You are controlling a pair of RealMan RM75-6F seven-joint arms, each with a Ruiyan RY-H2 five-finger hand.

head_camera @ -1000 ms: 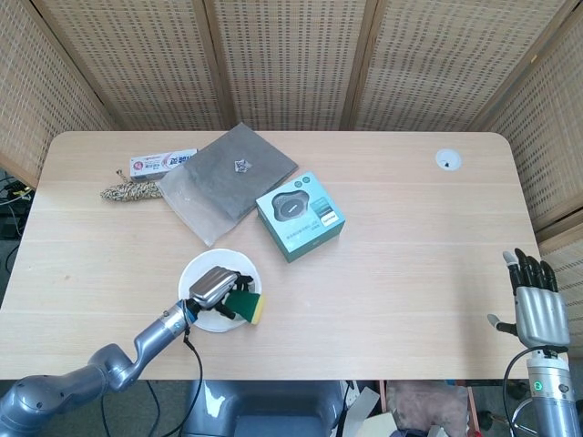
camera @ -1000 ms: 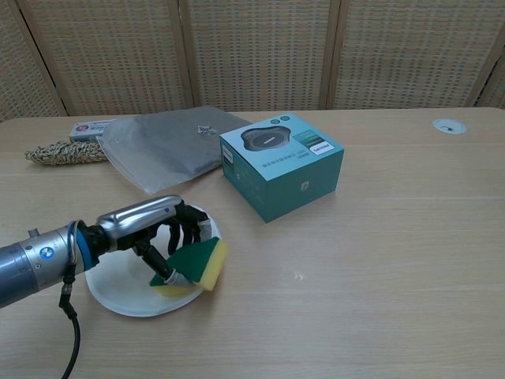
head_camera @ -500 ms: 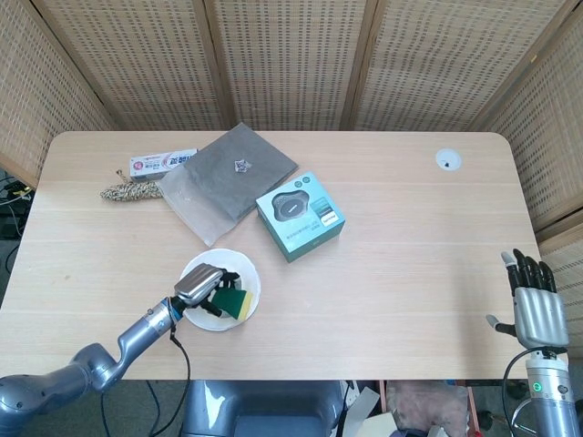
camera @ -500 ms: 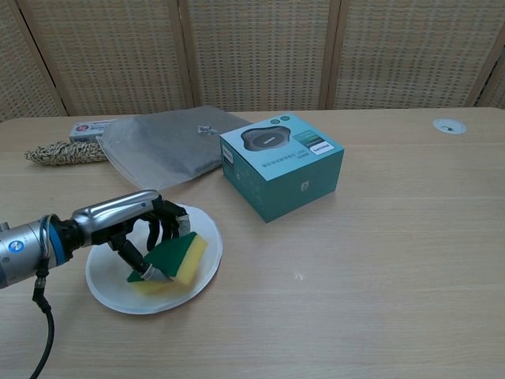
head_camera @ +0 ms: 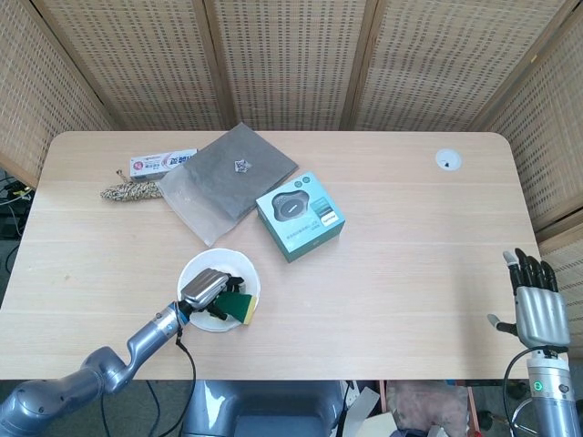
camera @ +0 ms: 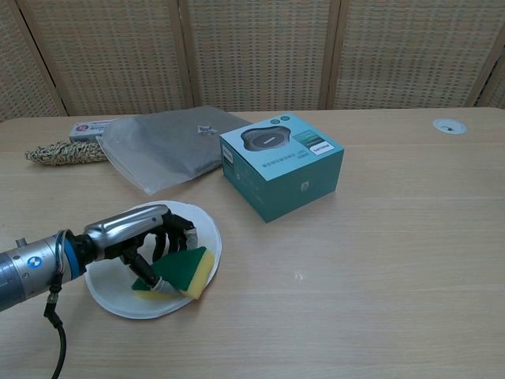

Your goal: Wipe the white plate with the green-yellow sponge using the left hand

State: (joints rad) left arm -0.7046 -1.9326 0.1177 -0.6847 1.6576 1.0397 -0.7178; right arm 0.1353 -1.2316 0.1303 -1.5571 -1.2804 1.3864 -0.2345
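Observation:
A round white plate [head_camera: 197,269] [camera: 201,223] lies near the table's front left. My left hand [head_camera: 208,289] [camera: 140,233] is over it, its fingers gripping a green-yellow sponge [head_camera: 240,306] [camera: 183,271] green side up. The sponge rests on the plate's front right part, its yellow edge near the rim. My right hand [head_camera: 534,300] hangs off the table's right edge in the head view, fingers apart and holding nothing.
A teal box [head_camera: 300,215] [camera: 282,164] stands just right of and behind the plate. A grey pouch [head_camera: 224,178] [camera: 166,144], a toothpaste box [head_camera: 161,164] [camera: 89,128] and a straw bundle [head_camera: 126,191] [camera: 58,151] lie at the back left. A small white disc [head_camera: 447,160] [camera: 449,125] sits far right.
My left hand slid the sponge left across the plate, away from its right rim, then came a little toward the front. The right hand stayed still.

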